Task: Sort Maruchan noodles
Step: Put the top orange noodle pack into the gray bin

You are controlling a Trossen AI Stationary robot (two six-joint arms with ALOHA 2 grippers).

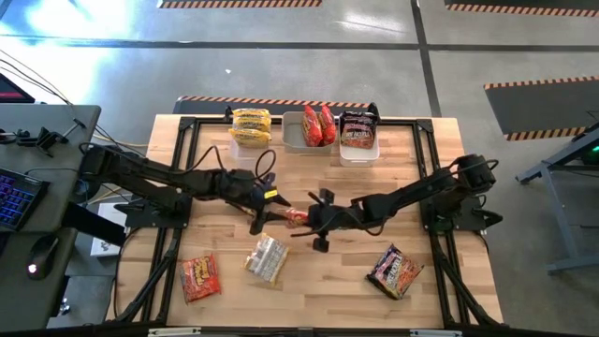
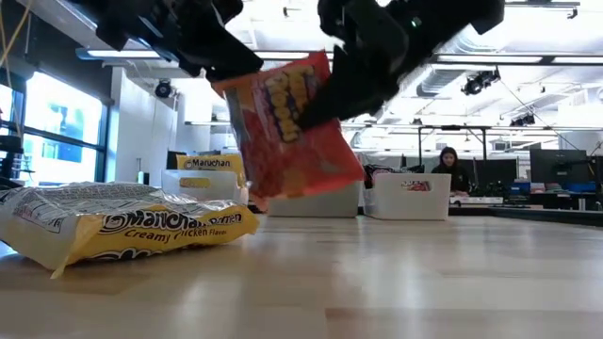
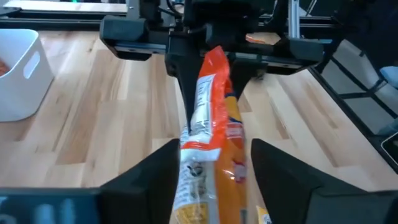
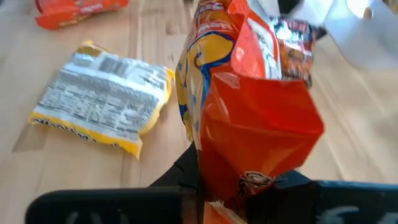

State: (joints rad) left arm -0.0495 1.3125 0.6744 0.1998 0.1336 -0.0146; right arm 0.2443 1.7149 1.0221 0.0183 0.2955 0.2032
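two grippers meet: right fingers (image 2: 325, 104) clamp orange packet (image 2: 287, 127), left fingers (image 3: 277, 171) wide.

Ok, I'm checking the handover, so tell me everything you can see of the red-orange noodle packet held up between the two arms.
The red-orange noodle packet is a flat, crinkly plastic wrapper with yellow lettering on the front and a white label panel on the back. It hangs tilted above the table's middle, clear of the wood. The right tool is shut on one end. The left tool stands open around the other end, its fingers on either side of the packet without pinching it. Nothing else touches it.
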